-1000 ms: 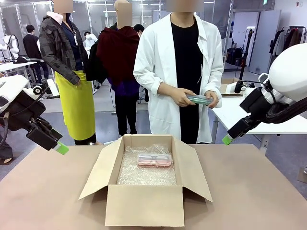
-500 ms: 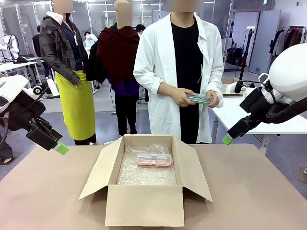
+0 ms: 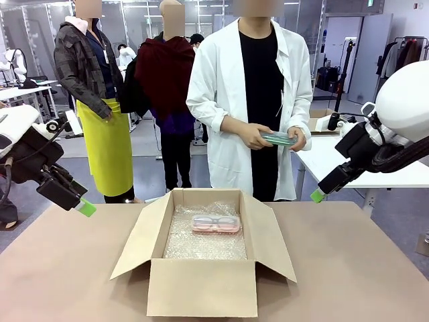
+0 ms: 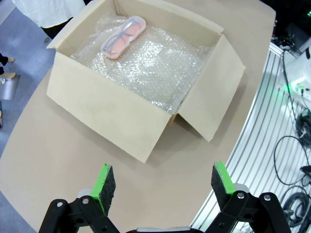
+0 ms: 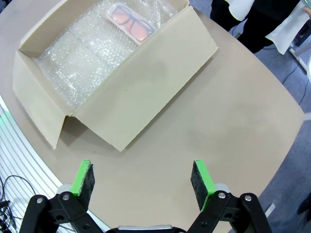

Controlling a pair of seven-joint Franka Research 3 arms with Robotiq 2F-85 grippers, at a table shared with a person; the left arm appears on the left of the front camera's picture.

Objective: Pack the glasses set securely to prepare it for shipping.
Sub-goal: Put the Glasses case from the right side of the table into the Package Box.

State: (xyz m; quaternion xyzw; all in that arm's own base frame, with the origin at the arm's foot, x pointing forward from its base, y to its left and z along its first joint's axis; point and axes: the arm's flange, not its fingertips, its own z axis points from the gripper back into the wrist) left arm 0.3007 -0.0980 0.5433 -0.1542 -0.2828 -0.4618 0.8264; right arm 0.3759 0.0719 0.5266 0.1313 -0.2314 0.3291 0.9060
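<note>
Left gripper (image 4: 163, 177) and right gripper (image 5: 143, 175): fingers spread wide, both empty, parked high either side of the cardboard box (image 3: 201, 288). Pink case (image 4: 123, 38) lies ahead of and below each, on bubble wrap (image 4: 155, 73), presumably as cushioning. Wrist views resolve its spectacles (image 5: 132, 24). Front view adds the mint green case (image 3: 278, 139) in the person's hands (image 3: 256, 137), beyond both grippers; contents unclear at that range.

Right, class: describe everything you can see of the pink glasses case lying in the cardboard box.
The pink glasses case is a flat, translucent, rounded-rectangular shell that looks like plastic. It is closed, and dark-framed spectacles show through it. It lies flat on the bubble wrap lining the open cardboard box, toward the box's far wall. Only the wrap touches it.
</note>
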